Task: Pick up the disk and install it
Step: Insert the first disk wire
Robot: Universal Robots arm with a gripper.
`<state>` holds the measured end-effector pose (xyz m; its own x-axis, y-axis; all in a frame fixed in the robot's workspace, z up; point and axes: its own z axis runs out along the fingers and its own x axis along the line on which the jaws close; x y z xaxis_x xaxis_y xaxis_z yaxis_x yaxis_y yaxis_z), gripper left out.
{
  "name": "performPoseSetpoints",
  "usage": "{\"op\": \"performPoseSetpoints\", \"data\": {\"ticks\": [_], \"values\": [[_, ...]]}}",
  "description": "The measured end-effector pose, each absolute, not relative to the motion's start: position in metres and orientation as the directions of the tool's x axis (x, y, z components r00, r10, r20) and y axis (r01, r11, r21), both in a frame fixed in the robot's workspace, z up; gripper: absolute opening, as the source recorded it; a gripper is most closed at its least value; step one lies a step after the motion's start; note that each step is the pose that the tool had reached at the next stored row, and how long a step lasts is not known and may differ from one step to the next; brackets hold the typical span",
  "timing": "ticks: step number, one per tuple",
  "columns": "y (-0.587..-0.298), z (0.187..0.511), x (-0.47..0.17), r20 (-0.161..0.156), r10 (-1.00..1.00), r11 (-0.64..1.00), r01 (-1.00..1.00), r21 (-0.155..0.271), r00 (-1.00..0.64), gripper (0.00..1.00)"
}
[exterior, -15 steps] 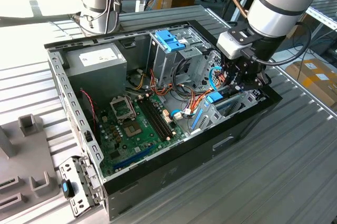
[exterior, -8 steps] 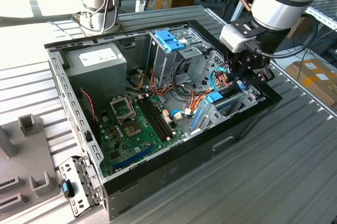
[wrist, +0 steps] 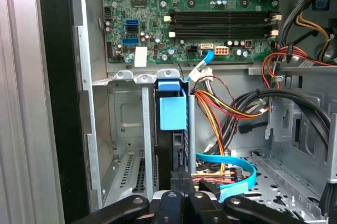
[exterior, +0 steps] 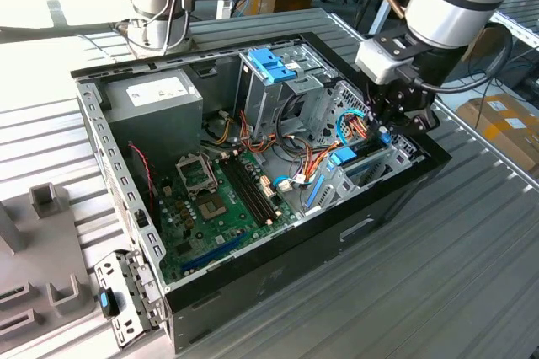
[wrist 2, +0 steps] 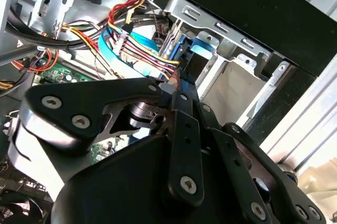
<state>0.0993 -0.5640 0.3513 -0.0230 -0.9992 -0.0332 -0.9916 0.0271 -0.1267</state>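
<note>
Gripper (wrist: pixel 179 195) shut at disk (wrist: pixel 172 109), standing on edge in drive bay (wrist: pixel 124 124) at case's right; best kept square to bay rails, clear of cables (wrist: pixel 221 111)

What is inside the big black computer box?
Inside the computer case sit a green motherboard, coloured cables, a grey power supply and the disk standing in its bay. The gripper covers the disk's lower part.
</note>
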Motion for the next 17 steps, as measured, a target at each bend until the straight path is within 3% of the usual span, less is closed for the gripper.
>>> {"op": "performPoseSetpoints", "data": {"ticks": [2, 7, 10, 11, 15, 17], "values": [[-0.564, 0.350, 0.105, -0.012, -1.000, 0.025, -0.997, -0.076, -0.024, 0.11], [-0.563, 0.350, 0.116, -0.016, -1.000, 0.025, -0.999, -0.040, -0.025, 0.11], [-0.564, 0.349, 0.118, -0.016, -1.000, 0.025, -0.999, 0.047, -0.026, 0.11], [-0.564, 0.349, 0.119, -0.023, -0.999, 0.025, -0.998, 0.056, -0.026, 0.11], [-0.564, 0.349, 0.121, -0.104, -0.994, 0.020, -0.998, 0.067, -0.027, 0.11], [-0.564, 0.349, 0.128, -0.105, -0.994, 0.020, -0.997, 0.071, -0.027, 0.11]]}}
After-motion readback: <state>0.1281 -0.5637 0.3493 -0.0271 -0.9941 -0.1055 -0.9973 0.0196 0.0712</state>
